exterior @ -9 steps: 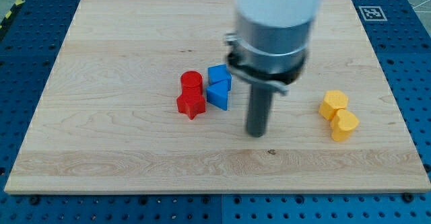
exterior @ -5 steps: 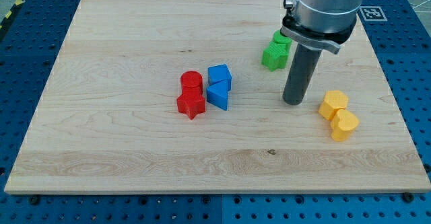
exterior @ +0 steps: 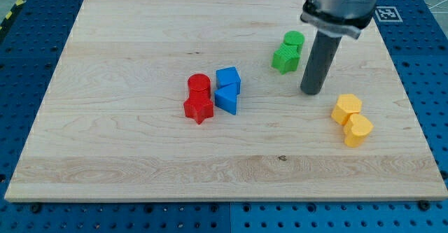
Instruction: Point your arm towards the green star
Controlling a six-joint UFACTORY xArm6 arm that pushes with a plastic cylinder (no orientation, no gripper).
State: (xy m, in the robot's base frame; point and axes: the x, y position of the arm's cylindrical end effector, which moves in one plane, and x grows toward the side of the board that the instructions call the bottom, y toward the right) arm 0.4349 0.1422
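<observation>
1. Blue pegboard with rows of small holes frames a pale wooden table [exterior: 126, 44], whose grain runs from the view's left to its right; a black-and-white marker [exterior: 387, 13] sits at the table's top right corner.
2. My tip [exterior: 311, 92] rests on the bare wood at the view's right of centre; the rod above it is dark, smooth and round, rising into a grey metal collar at the view's top.
3. No claw is fitted, so there is nothing to show as released or clenched.
4. Up and to the left of my tip, near but apart, lies the green star [exterior: 285, 58], a chunky block with blunt points.
5. Touching its upper right side is a green cylinder [exterior: 295, 40].
6. Nothing stands between my tip and the star; only bare wood shows there.
7. Down and to the right of my tip are two yellow blocks touching each other: a yellow hexagon [exterior: 346, 108] and a yellow heart.
8. Well to the left, near the table's centre, four blocks cluster: a red cylinder [exterior: 199, 85] above a red star [exterior: 198, 109], and a blue cube [exterior: 228, 78] above a blue wedge [exterior: 226, 99].
9. All blocks look like matte plastic with softened edges.
</observation>
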